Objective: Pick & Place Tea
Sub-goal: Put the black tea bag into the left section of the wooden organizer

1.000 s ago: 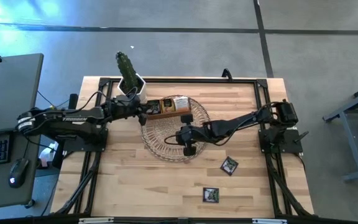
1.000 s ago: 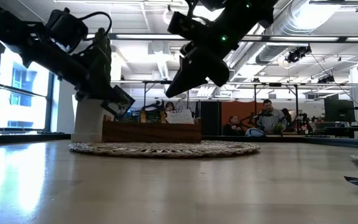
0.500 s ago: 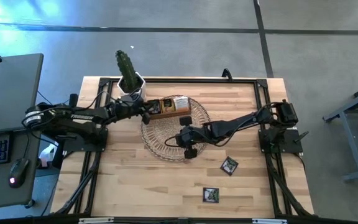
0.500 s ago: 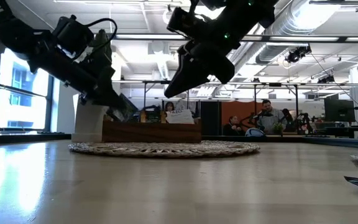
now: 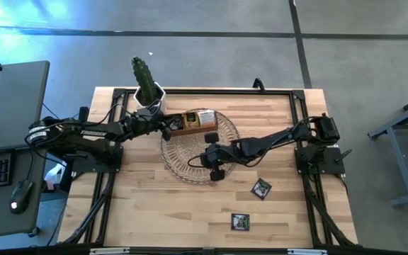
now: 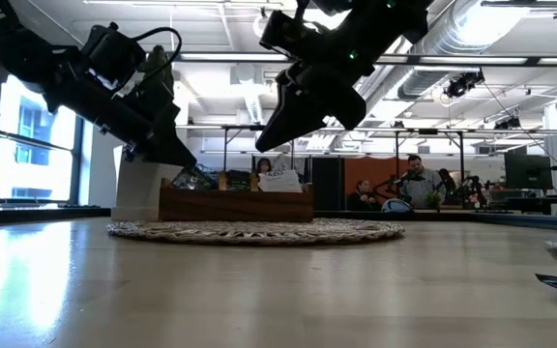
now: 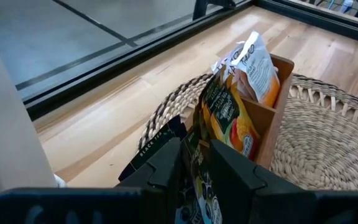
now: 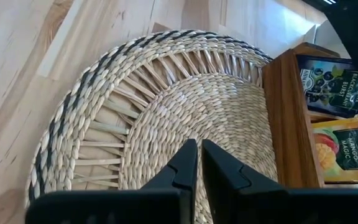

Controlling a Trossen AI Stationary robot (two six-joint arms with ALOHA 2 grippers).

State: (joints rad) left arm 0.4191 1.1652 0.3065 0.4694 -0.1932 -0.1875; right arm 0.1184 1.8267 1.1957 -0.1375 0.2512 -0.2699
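My left gripper (image 5: 165, 127) is at the left end of the brown wooden box (image 5: 193, 122), partly open around a dark tea sachet (image 7: 197, 177). The box stands on the far part of the round wicker mat (image 5: 190, 161). It holds upright dark (image 7: 157, 142), yellow-orange (image 7: 232, 118) and orange-and-white sachets (image 7: 257, 62). My right gripper (image 5: 202, 157) hovers shut above the mat's middle (image 8: 166, 112), touching nothing. Two more sachets (image 5: 261, 188), (image 5: 240, 221) lie flat on the table's near right part. My left gripper's two fingers stand apart around the dark sachet (image 7: 196, 155), slanting down from the table's left side. The sachet's free end points into the box's left-end compartment among the dark sachets there. Whether it rests on them, the fingers hide.
A cactus in a white pot (image 5: 147, 88) stands just beyond the left gripper at the far edge. A black frame (image 5: 211, 91) runs around the table. The near half of the wooden table (image 5: 176, 212) holds only the two loose sachets. People sit in the room beyond.
My left gripper has barely moved at the box's left end. It has opened partly around the dark sachet. The right arm kept still.
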